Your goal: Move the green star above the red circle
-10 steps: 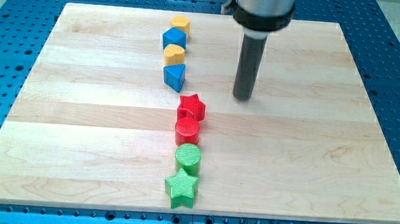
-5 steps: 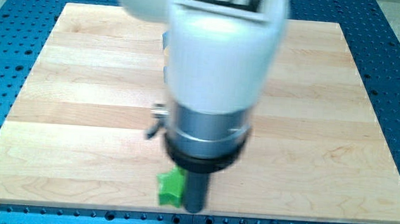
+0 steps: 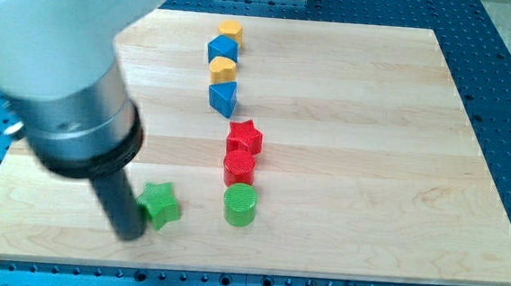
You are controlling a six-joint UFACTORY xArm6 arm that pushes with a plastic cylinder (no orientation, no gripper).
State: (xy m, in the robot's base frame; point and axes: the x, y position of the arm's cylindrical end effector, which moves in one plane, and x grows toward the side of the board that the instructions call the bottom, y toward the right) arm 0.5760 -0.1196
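The green star (image 3: 160,204) lies near the view's bottom, left of the green circle (image 3: 240,205). The red circle (image 3: 238,168) sits just above the green circle, with the red star (image 3: 244,138) above it. My tip (image 3: 130,234) is at the view's bottom left, touching or almost touching the green star's left side. The arm's large body covers the board's upper left corner.
A column of blocks stands near the view's top centre: a yellow block (image 3: 230,30), a blue block (image 3: 222,50), a yellow block (image 3: 222,69) and a blue triangle-like block (image 3: 223,97). The wooden board (image 3: 371,169) ends just below my tip.
My tip swept from the upper middle down to the bottom, then left. The green star moved left, away from under the green circle. The other blocks stayed put.
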